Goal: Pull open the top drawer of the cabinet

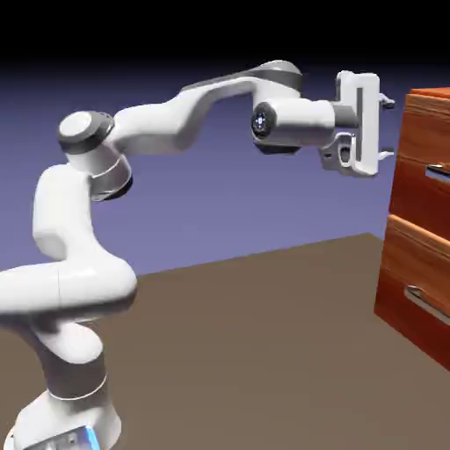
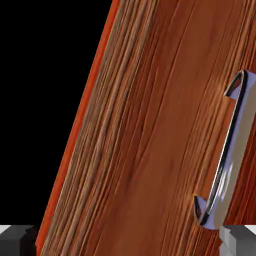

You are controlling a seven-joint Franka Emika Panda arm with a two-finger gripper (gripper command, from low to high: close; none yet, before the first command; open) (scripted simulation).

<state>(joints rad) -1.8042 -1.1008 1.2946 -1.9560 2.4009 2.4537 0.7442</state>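
Claw (image 1: 388, 129) spread wide, gripping nothing, lining up on the top drawer (image 1: 427, 145); next, needing to go lower and straddle that silver handle (image 1: 438, 172)!

A plain blue-violet backdrop (image 1: 237, 202) stood behind the scene, deepening upward into solid black along the top of the exterior view. Below it spread a flat, matte brown tabletop (image 1: 237, 352), its far edge slanting gently upward toward the exterior view's right. The light fell evenly on the brown surface, and in the hand view the background showed only as black.
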